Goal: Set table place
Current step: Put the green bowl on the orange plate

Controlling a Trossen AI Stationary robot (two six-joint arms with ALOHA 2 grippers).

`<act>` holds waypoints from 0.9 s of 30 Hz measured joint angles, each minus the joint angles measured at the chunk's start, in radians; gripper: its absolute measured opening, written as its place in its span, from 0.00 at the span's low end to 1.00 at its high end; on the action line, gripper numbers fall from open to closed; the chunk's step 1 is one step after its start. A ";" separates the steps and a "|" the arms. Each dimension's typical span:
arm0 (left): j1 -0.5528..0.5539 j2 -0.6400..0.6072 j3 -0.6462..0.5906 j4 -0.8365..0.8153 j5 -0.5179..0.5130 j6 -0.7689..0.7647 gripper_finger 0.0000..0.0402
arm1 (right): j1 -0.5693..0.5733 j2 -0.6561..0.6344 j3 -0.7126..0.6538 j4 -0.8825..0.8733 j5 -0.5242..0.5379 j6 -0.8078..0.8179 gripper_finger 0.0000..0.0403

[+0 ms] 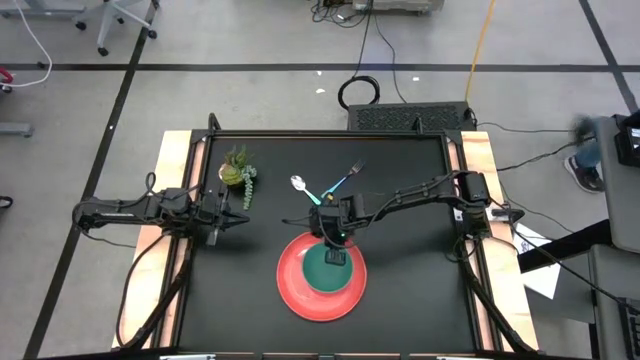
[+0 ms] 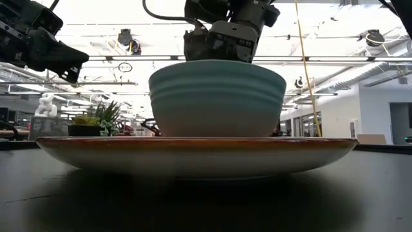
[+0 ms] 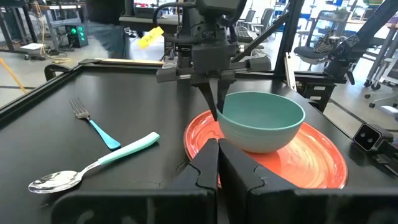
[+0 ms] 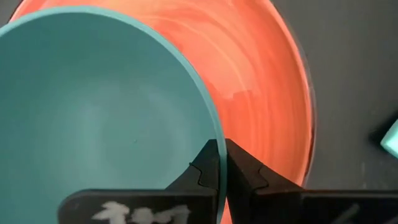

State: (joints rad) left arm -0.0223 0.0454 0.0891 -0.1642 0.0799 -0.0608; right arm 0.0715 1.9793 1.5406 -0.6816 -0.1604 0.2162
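The teal-green bowl stands upright on the red plate, bottom on the plate's middle. The plate lies flat near the table's near edge. My right gripper hangs over the bowl's far rim, shut on it. The spoon and the fork, both with light-blue handles, lie on the table just beyond the plate; the left wrist view shows the fork and spoon side by side. My left gripper waits shut at the table's left side. My right gripper pinches the bowl's rim on its far side, one finger inside the bowl and one outside. The fingers come from above, pointing down. The bowl stays upright with its bottom on the red plate.
A small green potted plant stands near the table's far left corner, close to my left gripper. Light wooden strips run along the table's left and right sides. Bare black tabletop lies right of the plate.
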 joint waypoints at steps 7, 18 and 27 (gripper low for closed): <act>0.000 0.000 0.000 0.000 0.000 0.000 0.04 | 0.001 0.000 0.000 -0.031 0.031 0.007 0.00; 0.000 0.000 0.000 0.000 0.000 0.000 0.04 | 0.002 0.000 0.000 -0.034 0.035 0.006 0.00; 0.000 0.000 0.000 0.000 0.000 0.000 0.04 | 0.006 -0.004 0.000 -0.051 0.043 0.007 0.00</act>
State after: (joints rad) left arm -0.0222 0.0453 0.0891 -0.1646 0.0799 -0.0605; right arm 0.0775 1.9755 1.5406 -0.7328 -0.1177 0.2234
